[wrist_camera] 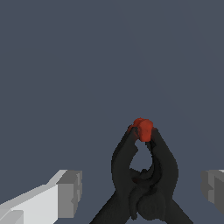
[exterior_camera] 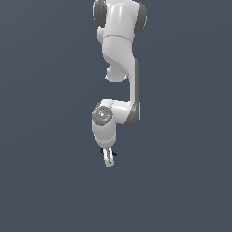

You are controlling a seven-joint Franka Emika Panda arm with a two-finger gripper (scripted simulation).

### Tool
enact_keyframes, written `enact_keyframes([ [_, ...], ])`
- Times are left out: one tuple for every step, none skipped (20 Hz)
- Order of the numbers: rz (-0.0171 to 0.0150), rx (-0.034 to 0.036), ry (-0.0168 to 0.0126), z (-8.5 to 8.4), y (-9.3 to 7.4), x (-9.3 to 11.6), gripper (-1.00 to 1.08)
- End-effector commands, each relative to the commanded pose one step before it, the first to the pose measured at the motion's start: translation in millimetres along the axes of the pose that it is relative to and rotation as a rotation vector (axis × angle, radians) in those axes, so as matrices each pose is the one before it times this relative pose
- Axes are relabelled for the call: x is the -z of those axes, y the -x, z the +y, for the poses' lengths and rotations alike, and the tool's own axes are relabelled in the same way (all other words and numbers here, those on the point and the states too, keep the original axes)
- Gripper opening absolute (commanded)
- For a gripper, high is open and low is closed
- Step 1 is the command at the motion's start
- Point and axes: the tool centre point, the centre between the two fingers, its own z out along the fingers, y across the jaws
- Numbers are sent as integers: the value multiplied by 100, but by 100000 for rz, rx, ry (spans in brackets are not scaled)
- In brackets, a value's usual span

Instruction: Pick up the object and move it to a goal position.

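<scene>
The object [wrist_camera: 144, 175] is a black spring clamp with a red tip [wrist_camera: 142, 128]. In the wrist view it lies between my two fingers, with a gap on each side. My gripper [wrist_camera: 142, 190] is open, its grey pads [wrist_camera: 70, 192] wide apart and straddling the clamp. In the exterior view the white gripper [exterior_camera: 108, 159] points straight down at the floor. Only small bits of the object [exterior_camera: 101, 151] show beside the fingers there: a red speck on one side and a black speck on the other.
The white arm [exterior_camera: 120, 54] rises from the gripper to the top of the exterior view. All around is a plain dark grey-blue floor [exterior_camera: 45, 181]. No goal marker shows in either view.
</scene>
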Motion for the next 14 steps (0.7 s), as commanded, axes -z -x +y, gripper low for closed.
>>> enact_keyframes([
  [30,-11,-189,-134,-29,-263,100],
  [0,0,0,-16,-8,8,100],
  [0,0,0,0,0,0,-100],
  [0,0,0,0,0,0,-100],
  [0,0,0,0,0,0,-100],
  [0,0,0,0,0,0,-100],
  [0,0,0,0,0,0,-100],
  [0,0,0,0,0,0,-100],
  [0,0,0,0,0,0,-100],
  [0,0,0,0,0,0,-100],
  [0,0,0,0,0,0,-100],
  [0,0,0,0,0,0,-100],
  [0,0,0,4,0,6,-100],
  [0,0,0,3,10,24,-100],
])
